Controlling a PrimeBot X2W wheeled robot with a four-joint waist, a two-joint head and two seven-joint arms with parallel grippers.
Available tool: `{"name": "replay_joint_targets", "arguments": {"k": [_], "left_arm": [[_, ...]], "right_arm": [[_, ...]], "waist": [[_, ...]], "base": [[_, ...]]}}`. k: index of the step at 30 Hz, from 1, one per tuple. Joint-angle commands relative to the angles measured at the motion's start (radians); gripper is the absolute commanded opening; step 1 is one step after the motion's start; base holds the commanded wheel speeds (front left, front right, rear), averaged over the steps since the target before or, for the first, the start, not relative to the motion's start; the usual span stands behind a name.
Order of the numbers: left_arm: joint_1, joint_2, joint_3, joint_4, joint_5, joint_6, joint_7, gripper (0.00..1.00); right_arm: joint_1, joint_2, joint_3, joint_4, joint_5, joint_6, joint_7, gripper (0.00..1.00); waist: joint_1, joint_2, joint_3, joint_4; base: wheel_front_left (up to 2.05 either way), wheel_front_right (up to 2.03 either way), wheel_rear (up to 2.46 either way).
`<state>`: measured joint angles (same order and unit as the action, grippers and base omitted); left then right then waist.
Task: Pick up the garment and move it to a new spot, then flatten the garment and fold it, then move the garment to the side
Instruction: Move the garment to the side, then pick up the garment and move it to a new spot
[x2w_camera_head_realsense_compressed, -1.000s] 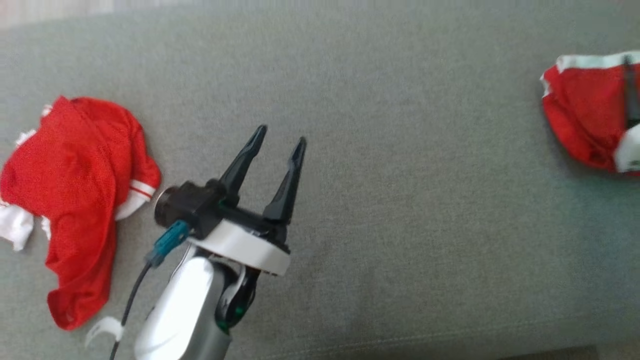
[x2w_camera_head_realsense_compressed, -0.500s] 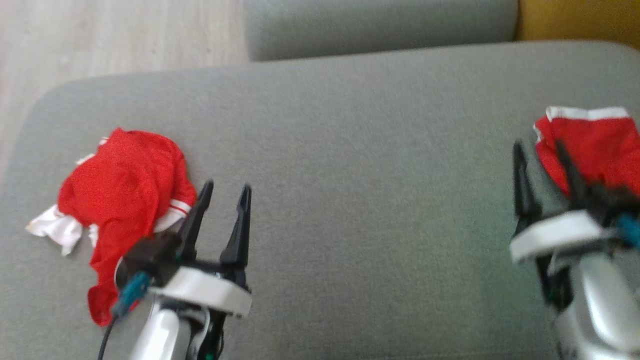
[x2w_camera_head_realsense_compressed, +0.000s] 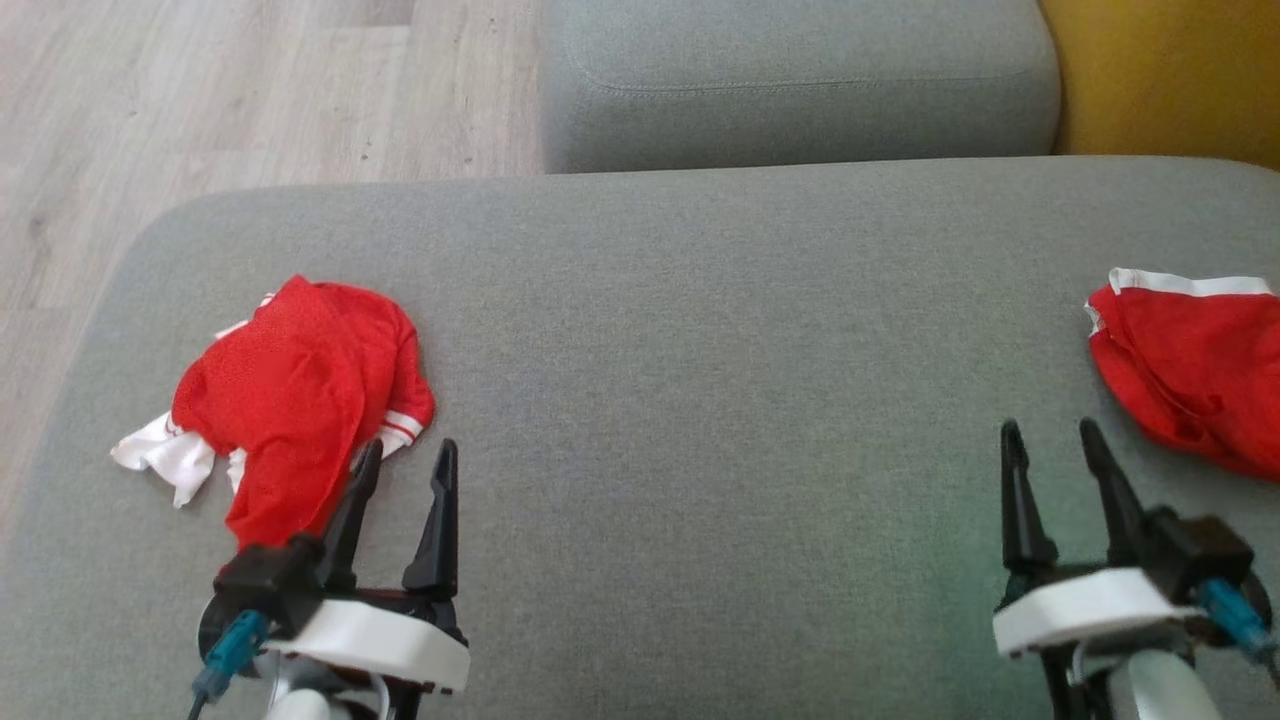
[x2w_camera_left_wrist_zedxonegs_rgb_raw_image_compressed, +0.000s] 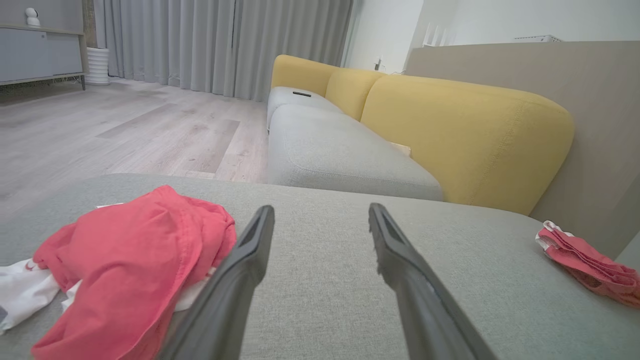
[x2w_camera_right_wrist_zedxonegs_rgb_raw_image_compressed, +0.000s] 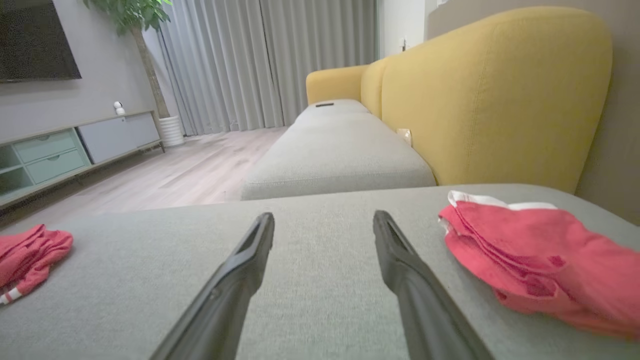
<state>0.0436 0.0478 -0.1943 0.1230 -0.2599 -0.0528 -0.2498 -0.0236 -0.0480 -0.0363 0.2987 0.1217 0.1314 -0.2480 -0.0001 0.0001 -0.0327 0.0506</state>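
a crumpled red garment (x2w_camera_head_realsense_compressed: 300, 400) with white trim lies on the left part of the grey cushion (x2w_camera_head_realsense_compressed: 700, 350), near its rounded corner beside the wooden floor (x2w_camera_head_realsense_compressed: 200, 90). the left gripper (x2w_camera_head_realsense_compressed: 410, 447) hovers well above the cushion, by the garment's near right edge in the head view, its jaws parted and holding nothing; one finger overlaps the cloth in that view, without touching it. the right gripper (x2w_camera_head_realsense_compressed: 1049, 427) hovers over bare cushion, its jaws likewise parted and empty, near a folded red garment (x2w_camera_head_realsense_compressed: 1190, 370) that lies far to the right, well apart from the crumpled one.
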Motion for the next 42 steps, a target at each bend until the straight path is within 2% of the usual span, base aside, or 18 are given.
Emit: {"name": "replay_joint_targets", "arguments": {"k": [1, 22, 31, 42], "left_arm": [[-0.026, 0.002, 0.037, -0.039, -0.003, 0.002, -0.012, 1.00], [-0.023, 0.002, 0.039, -0.032, -0.006, -0.002, -0.012, 1.00], [-0.028, 0.002, 0.051, -0.023, -0.001, 0.008, -0.012, 1.00], [-0.019, 0.002, 0.104, -0.014, 0.026, 0.004, -0.012, 1.00]], "right_arm": [[-0.022, -0.004, 0.024, -0.039, -0.003, -0.001, -0.012, 1.00], [-0.011, -0.002, 0.039, -0.042, 0.029, -0.001, -0.014, 1.00], [-0.004, -0.002, 0.069, -0.037, 0.040, -0.001, -0.014, 1.00], [0.005, -0.002, 0.118, -0.016, 0.069, -0.001, -0.014, 1.00]], "waist": [[0.0001, -0.0001, 0.000, 0.001], [0.0001, -0.0001, -0.009, -0.016], [0.0001, -0.0001, -0.010, 0.052], [0.0001, -0.0001, -0.028, 0.217]], "base": [[0.00, 0.00, 0.00], [0.00, 0.00, 0.00], [0.00, 0.00, 0.00], [0.00, 0.00, 0.00]]}}
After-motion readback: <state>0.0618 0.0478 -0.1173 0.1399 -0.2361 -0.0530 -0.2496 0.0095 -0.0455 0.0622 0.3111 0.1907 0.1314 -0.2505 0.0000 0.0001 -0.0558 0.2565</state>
